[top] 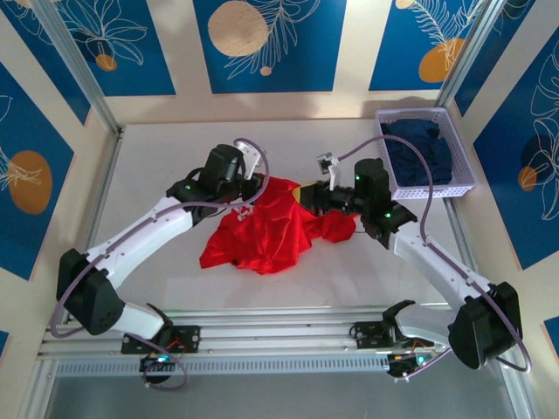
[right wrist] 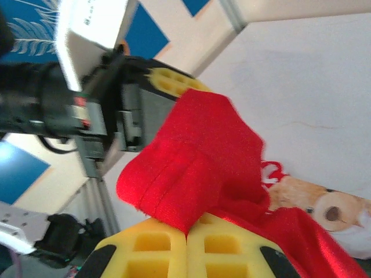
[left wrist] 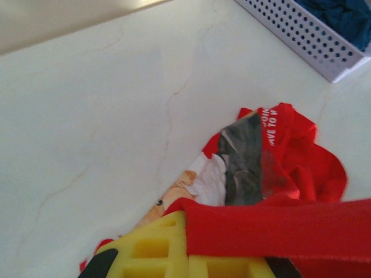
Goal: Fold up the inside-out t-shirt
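Looking down from the top, I am seeing my left gripper [top: 251, 196] sitting at the left top edge of the t-shirt [top: 271, 227]. Its fingers are squeezing shut on the red cloth. In the left wrist camera, a band of the red t-shirt [left wrist: 290, 168] is stretching across the yellow fingers of the left gripper [left wrist: 179, 255], and part of the bear picture and some white letters are showing just past it.

The t-shirt is lying in a crumpled heap in the middle of the white table [top: 157, 175], between my two arms. Most of it is resting on the table, and the top part is bunching up where both grippers are meeting it.

My right gripper [top: 306, 194] is reaching in from the right and touching the top right edge of the t-shirt. In the right wrist camera, the two yellow fingers of the right gripper [right wrist: 186, 246] are pressing tight together with a fold of the red t-shirt [right wrist: 203, 150] pinched between them. The cloth is running from there up to the left gripper [right wrist: 174, 81], which is very near. The bear's face is peeking out on the right.

Far to the right, a white basket [top: 428, 189] is standing at the back corner of the table, well apart from the t-shirt, and a dark blue garment [top: 419, 148] is lying inside it.
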Controlling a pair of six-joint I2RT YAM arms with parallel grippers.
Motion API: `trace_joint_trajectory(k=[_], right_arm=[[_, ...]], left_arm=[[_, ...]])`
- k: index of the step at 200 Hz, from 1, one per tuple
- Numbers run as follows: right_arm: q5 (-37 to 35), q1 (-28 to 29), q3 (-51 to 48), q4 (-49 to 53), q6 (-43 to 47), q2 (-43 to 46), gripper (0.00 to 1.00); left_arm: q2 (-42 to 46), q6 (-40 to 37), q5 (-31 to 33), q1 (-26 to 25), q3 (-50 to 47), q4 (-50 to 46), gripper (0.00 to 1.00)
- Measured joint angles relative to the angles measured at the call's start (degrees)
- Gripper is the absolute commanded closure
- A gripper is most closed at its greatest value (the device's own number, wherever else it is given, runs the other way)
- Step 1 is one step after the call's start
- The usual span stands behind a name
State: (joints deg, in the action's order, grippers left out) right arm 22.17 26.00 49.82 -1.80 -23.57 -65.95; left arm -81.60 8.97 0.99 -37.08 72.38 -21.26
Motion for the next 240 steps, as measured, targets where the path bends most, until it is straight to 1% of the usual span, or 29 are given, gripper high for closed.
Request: trace_joint_trajectory(k=[25,41,57,77,99,126,152,170,204,240], right_arm=[[-5.7,1.0,0.8,3.2,3.4,1.4,1.00],[-8.9,2.0,1.5,5.0,6.0,1.9,1.00],[-11.9,3.0,2.0,6.2,8.2,2.1,1.00],[-14.6,4.0,2.6,8.0,10.3,2.1,1.00],[-15.8,4.4,3.7,9.6,11.5,2.1,1.00],[-14.3,4.5,6.6,11.9,11.9,0.6,1.00],[-12.5,4.7,7.8,12.8,12.1,-2.5,0.88],[-11.2,4.8,7.8,13.8,12.5,-3.6,0.80],[-8.6,5.7,7.8,15.1,14.4,-3.6,0.70],[-8.5,6.4,7.8,17.7,16.3,-2.3,0.62]], left_arm=[[1.9,2.2,-4.5,0.7,2.7,-5.3,1.00],[4.2,3.6,-8.6,1.6,3.7,-8.6,1.00],[6.3,4.7,-12.7,3.1,4.1,-11.9,1.00],[8.3,5.8,-15.7,5.1,4.1,-15.3,1.00],[9.9,6.0,-17.7,7.1,4.1,-18.0,1.00],[11.0,6.3,-20.3,7.6,3.2,-18.3,1.00],[11.4,8.4,-24.4,7.9,1.3,-16.4,1.00],[11.4,9.4,-26.0,8.0,0.8,-15.4,1.00],[11.3,10.2,-26.5,8.0,0.8,-14.5,1.00],[11.2,10.3,-26.5,8.0,0.8,-14.3,1.00]])
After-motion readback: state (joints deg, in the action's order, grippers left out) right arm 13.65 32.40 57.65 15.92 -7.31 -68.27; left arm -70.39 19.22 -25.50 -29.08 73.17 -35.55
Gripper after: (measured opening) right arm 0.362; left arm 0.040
